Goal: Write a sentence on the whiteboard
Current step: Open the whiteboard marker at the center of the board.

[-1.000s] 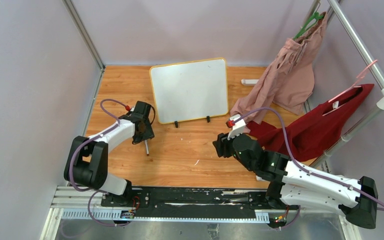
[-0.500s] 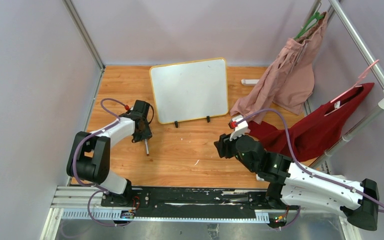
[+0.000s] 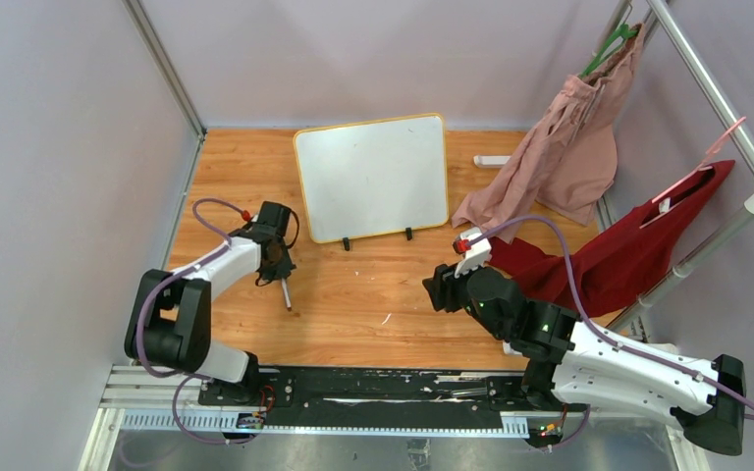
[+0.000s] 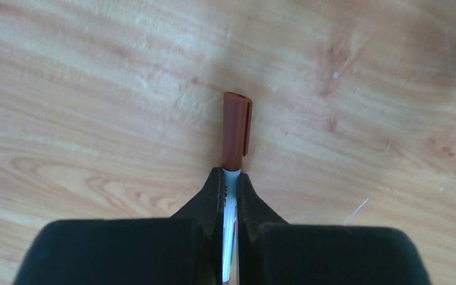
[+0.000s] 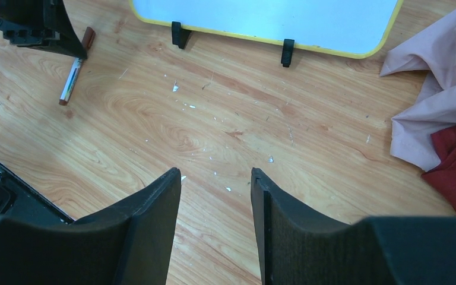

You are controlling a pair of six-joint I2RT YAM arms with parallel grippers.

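Note:
The whiteboard [image 3: 371, 177] with its yellow frame stands at the back middle of the table on two black feet. Its face is blank, and no sentence shows on it. Its lower edge also shows in the right wrist view [image 5: 261, 15]. My left gripper [image 3: 277, 270] is low on the table, left of the board, and shut on a marker [image 3: 286, 291]. In the left wrist view the gripper [image 4: 230, 175] pinches the white barrel, and the reddish-brown cap [image 4: 236, 130] sticks out past the fingertips. My right gripper [image 3: 435, 291] is open and empty above the wood [image 5: 216, 175].
A pink garment [image 3: 560, 147] and a dark red garment [image 3: 628, 245] hang from a metal rack [image 3: 707, 98] at the right and spill onto the table. A small white object [image 3: 491, 160] lies right of the board. Grey walls close in the left side and the back.
My left gripper has closed on the marker. My right gripper has drifted a little to the right. The board has not moved.

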